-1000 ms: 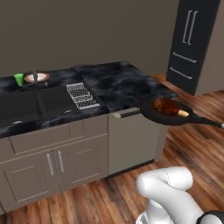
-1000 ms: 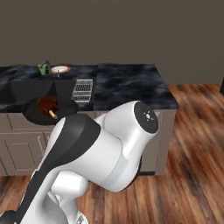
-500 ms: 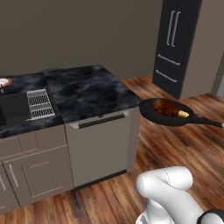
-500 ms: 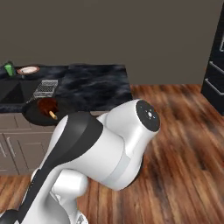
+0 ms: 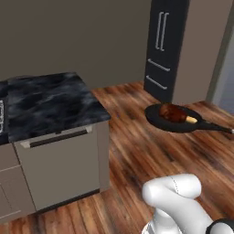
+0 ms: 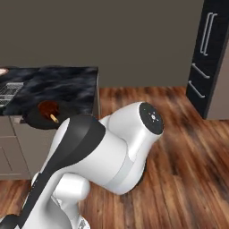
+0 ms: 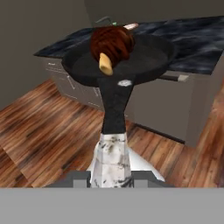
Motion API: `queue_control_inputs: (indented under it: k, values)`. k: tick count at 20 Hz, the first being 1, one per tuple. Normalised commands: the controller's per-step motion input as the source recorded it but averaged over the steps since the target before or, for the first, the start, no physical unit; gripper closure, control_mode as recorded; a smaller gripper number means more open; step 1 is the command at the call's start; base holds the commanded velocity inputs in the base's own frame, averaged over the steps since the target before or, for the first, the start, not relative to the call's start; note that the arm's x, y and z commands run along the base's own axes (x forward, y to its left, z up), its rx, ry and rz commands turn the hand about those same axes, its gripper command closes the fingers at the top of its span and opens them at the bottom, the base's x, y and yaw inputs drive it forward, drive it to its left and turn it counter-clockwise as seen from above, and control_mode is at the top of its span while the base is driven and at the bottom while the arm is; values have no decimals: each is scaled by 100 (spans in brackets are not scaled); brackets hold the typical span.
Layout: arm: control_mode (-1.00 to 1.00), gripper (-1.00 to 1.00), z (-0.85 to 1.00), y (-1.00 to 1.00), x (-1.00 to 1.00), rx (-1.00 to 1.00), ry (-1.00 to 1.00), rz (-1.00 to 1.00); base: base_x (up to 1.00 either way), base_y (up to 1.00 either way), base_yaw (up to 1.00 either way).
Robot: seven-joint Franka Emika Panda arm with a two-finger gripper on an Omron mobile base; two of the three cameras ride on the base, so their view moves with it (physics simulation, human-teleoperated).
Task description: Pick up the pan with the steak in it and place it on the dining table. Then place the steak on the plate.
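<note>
The black pan [image 5: 176, 121] hangs level in the air over the wooden floor, to the right of the dining table [image 5: 45, 103]. The reddish-brown steak [image 5: 172, 113] lies in it, its tan bone end pointing toward the handle. In the hand view my gripper [image 7: 111, 177] is shut on the silver tip of the pan's handle [image 7: 113, 109], with the pan [image 7: 131, 65] and steak [image 7: 111, 43] straight ahead. Seen from the right base view, the pan [image 6: 40, 120] floats in front of the table's edge [image 6: 58, 89]. A sliver of the plate [image 7: 131, 26] peeks out behind the pan.
A tall black fridge [image 5: 167, 45] stands against the far wall to the right. Cabinet fronts and a dishwasher panel [image 5: 59, 169] close off the table's near side. Open wooden floor [image 5: 132, 151] lies between the table and the fridge. A drying rack [image 6: 6, 91] sits on the table.
The whole scene has slid left in both base views: the base has moved. The sink and rack have all but left the left base view. The pan stays held in the same spot relative to the cameras.
</note>
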Motion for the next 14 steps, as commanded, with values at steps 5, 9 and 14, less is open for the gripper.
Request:
queue_control_inputs:
  k: [5,9,14]
  values:
    - [100,100,0,0,0,0,0,0,48,-100,0]
    - [100,100,0,0,0,0,0,0,47,-100,0]
    - [100,100,0,0,0,0,0,0,47,-100,0]
